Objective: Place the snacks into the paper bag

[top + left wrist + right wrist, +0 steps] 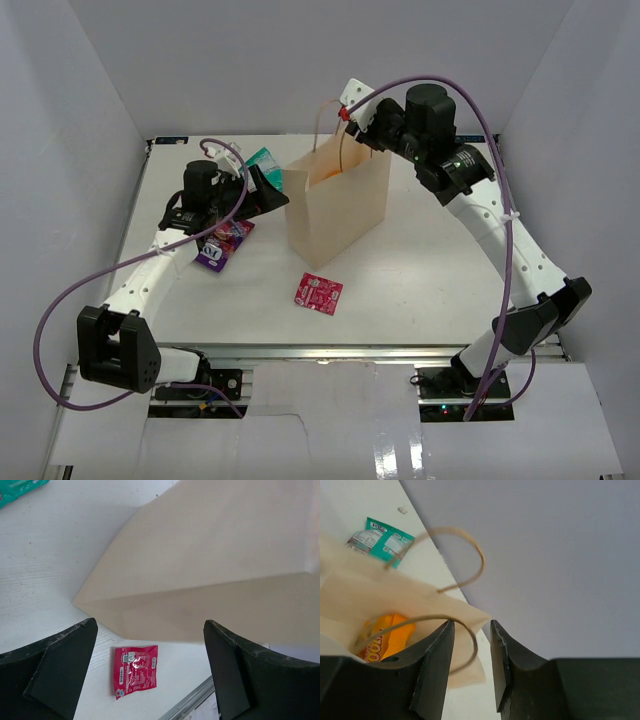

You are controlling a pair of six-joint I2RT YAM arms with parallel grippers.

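The tan paper bag (335,205) stands upright in the middle of the table. An orange-yellow pouch (385,635) lies inside it. My right gripper (348,112) hovers over the bag's back rim, open by a narrow gap (472,625), with a thin handle loop (470,645) hanging loose between its fingers. My left gripper (272,188) stands wide open (150,630) beside the bag's left wall (210,555), holding nothing. A purple packet (222,245) lies under the left arm. The teal-green packet (262,160) rests at the back left. The pink-red packet (319,293) lies flat in front of the bag.
White walls close the table in at the back and on both sides. The metal front rail (190,700) runs just beyond the pink-red packet (135,671). Purple cables (60,300) loop off both arms.
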